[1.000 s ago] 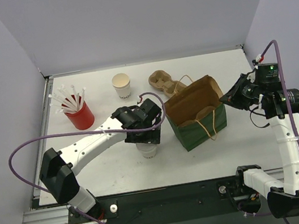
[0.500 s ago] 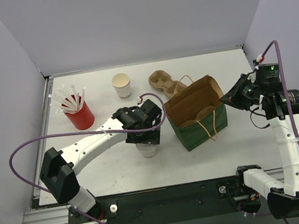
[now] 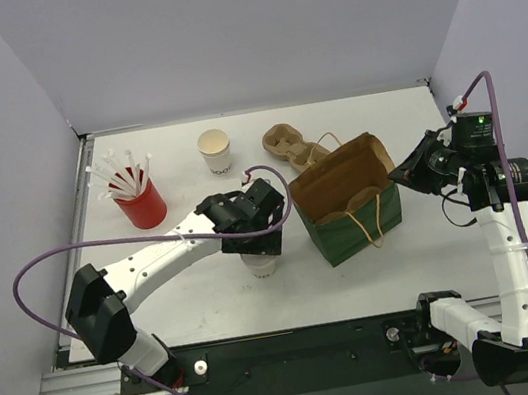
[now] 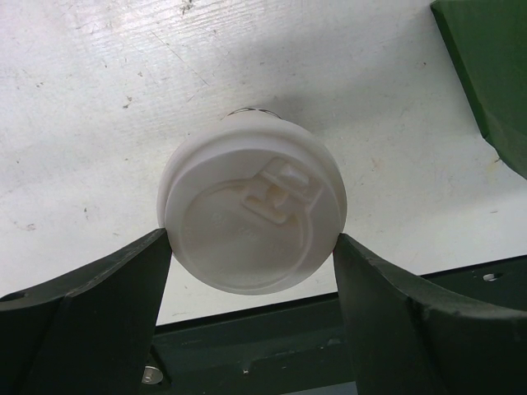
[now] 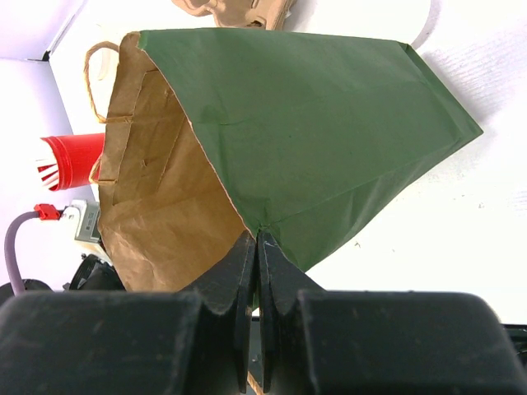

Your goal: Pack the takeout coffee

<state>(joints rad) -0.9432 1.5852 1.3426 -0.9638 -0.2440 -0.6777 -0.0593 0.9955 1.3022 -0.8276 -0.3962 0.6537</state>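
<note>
Takeout coffee (image 3: 262,265), a small white cup capped with a white sip lid (image 4: 251,218), stands upright on the table (image 3: 201,304) just left of the green paper bag (image 3: 347,206), at the same spot as a second ago. Almost nothing has changed: the left arm's elbow and wrist have drifted slightly leftward, while the cup, the bag and the right arm have not moved. That suggests the grasp is settled and the lift has not yet begun. In the left wrist view the left gripper (image 4: 251,255) straddles the cup from above, its two dark fingers (image 4: 123,284) pressed against opposite sides of the lid's edge, so it is clamped on the cup and centred on it. The right gripper (image 5: 257,251) has its fingers together, pinching the bag's rim at a corner and holding the mouth open. The pulp carrier (image 3: 287,143) lies behind the bag, well apart from the cup. A second, unlidded paper cup (image 3: 216,150) and a red cup of straws (image 3: 138,203) stand farther back on the left.
</note>
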